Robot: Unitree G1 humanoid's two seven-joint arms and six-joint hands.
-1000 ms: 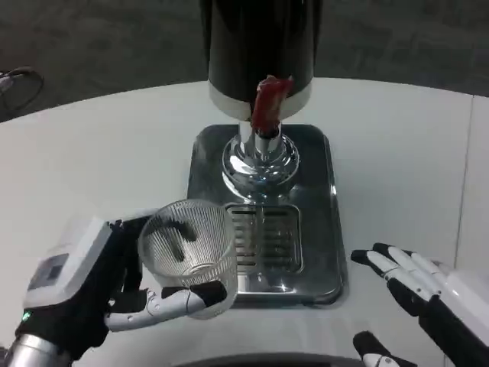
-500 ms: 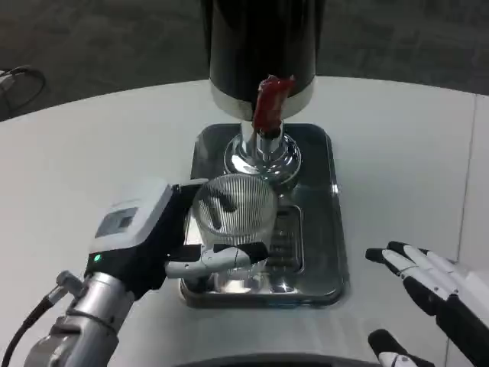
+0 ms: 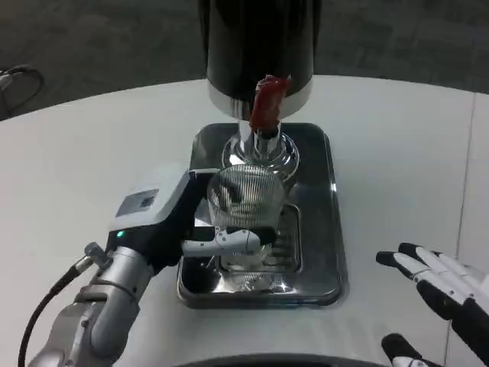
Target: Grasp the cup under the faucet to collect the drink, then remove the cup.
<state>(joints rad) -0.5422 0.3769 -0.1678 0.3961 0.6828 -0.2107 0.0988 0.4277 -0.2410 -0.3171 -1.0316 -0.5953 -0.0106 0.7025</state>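
White round table (image 3: 92, 145), seam (image 3: 464, 191) down right side. Dark grey carpet floor (image 3: 99, 38) behind. Black cable (image 3: 17, 80) far left on floor.

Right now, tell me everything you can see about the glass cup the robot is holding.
The glass cup is clear, with fine vertical ribs down its wall and a round open rim. It looks empty, though its contents are hard to judge. It stands roughly upright above the steel drip tray, in front of the dispenser's chrome faucet and below the red tap handle. The left hand grips it from the cup's left, with a white finger wrapped across its front.
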